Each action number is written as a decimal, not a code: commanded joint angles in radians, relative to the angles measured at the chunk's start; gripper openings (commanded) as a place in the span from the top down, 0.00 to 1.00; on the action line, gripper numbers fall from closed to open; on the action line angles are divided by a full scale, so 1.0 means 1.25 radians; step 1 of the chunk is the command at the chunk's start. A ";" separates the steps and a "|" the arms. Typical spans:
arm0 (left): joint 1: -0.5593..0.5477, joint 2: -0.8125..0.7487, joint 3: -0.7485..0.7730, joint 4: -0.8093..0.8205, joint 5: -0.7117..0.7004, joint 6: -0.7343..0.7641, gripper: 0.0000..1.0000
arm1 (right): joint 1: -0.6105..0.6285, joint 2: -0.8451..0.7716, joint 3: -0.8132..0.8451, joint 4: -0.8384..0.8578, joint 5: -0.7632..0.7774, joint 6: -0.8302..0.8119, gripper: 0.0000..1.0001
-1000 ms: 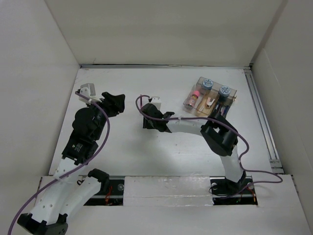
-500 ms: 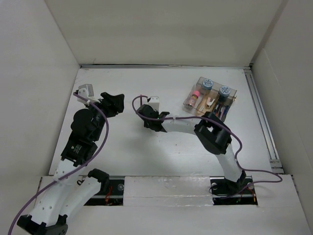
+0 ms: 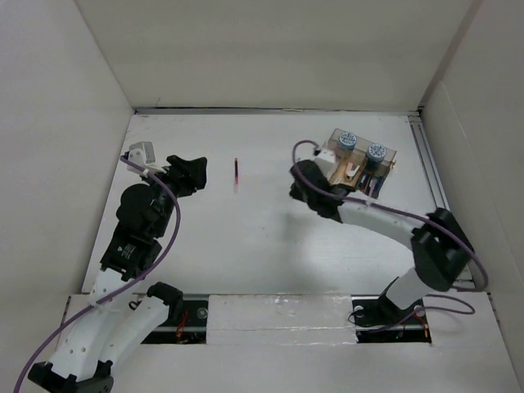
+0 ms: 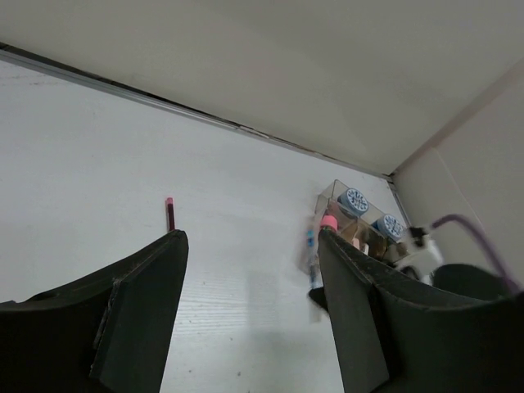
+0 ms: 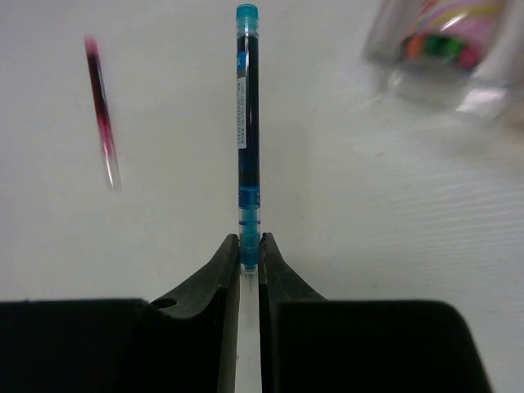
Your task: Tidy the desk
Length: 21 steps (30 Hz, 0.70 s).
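My right gripper [image 5: 249,242] is shut on the tip end of a blue pen [image 5: 247,123], which sticks straight out ahead of the fingers. In the top view the right gripper [image 3: 301,175] hovers just left of the clear compartment box [image 3: 357,162]. A red pen [image 3: 237,172] lies alone on the white desk [image 3: 246,237], and it shows blurred in the right wrist view as the red pen [image 5: 102,110]. My left gripper [image 3: 196,170] stands open and empty, left of the red pen. In the left wrist view the left gripper [image 4: 251,237] frames the red pen [image 4: 170,213] and the blurred blue pen [image 4: 309,250].
The compartment box [image 5: 446,45] holds round blue-capped items, a pink-capped one and other small pieces. A metal rail [image 3: 438,205] runs along the desk's right edge. White walls close in the back and both sides.
My right arm swung from the desk's middle to the right toward the box, its jaws closing on the blue pen. The red pen now lies uncovered. My left gripper stayed about as open.
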State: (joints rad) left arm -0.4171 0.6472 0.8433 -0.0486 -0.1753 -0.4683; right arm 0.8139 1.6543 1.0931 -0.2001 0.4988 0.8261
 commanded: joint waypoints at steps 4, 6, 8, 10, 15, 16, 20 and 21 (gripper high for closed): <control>0.004 -0.008 0.000 0.022 0.017 0.003 0.39 | -0.256 -0.251 -0.198 0.121 0.004 0.117 1.00; 0.004 -0.018 -0.008 0.034 0.015 0.002 0.39 | -0.356 -0.306 -0.262 0.144 -0.032 0.134 1.00; 0.004 -0.011 -0.003 0.032 0.020 0.002 0.39 | -0.418 -0.331 -0.289 0.151 -0.082 0.139 1.00; 0.004 0.001 0.002 0.023 0.029 0.003 0.39 | -0.496 -0.340 -0.315 0.192 -0.137 0.137 1.00; 0.004 0.002 -0.001 0.029 0.024 0.003 0.39 | -0.619 -0.282 -0.298 0.213 -0.269 0.125 1.00; 0.004 0.004 0.002 0.025 0.022 0.004 0.39 | -0.630 -0.261 -0.294 0.219 -0.297 0.125 1.00; 0.004 -0.011 -0.007 0.033 0.013 0.004 0.39 | -0.677 -0.245 -0.300 0.236 -0.366 0.123 0.88; 0.004 0.000 -0.005 0.033 0.014 0.005 0.39 | -0.684 -0.247 -0.300 0.236 -0.367 0.120 0.83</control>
State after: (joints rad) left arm -0.4171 0.6506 0.8417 -0.0490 -0.1581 -0.4679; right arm -0.0242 1.3560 0.6987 0.0162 0.1368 0.9764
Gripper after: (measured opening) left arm 0.611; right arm 0.175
